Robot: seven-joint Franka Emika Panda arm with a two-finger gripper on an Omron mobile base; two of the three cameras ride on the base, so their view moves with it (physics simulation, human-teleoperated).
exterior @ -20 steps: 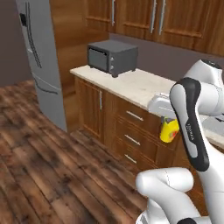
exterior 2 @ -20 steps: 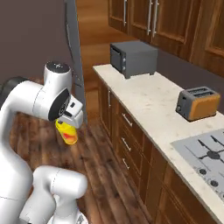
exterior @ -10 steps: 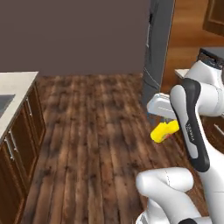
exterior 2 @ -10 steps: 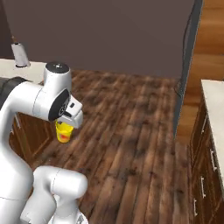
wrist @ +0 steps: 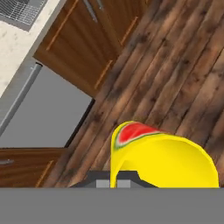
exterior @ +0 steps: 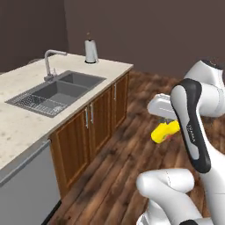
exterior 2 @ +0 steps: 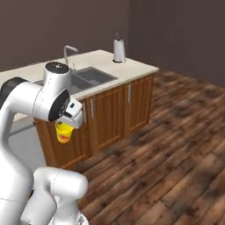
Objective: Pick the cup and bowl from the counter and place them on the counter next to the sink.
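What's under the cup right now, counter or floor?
Floor. The yellow cup hangs in the shut gripper above dark wooden floorboards, in front of the cabinets and clear of the counter. The cup hides the boards directly below it.

You get soft, even rendered light with dim dark walls (exterior: 145, 30) behind; the table (exterior: 17, 127) top glows pale, shadows fall faint on the wooden floor (exterior 2: 176, 145), and edges look slightly soft.
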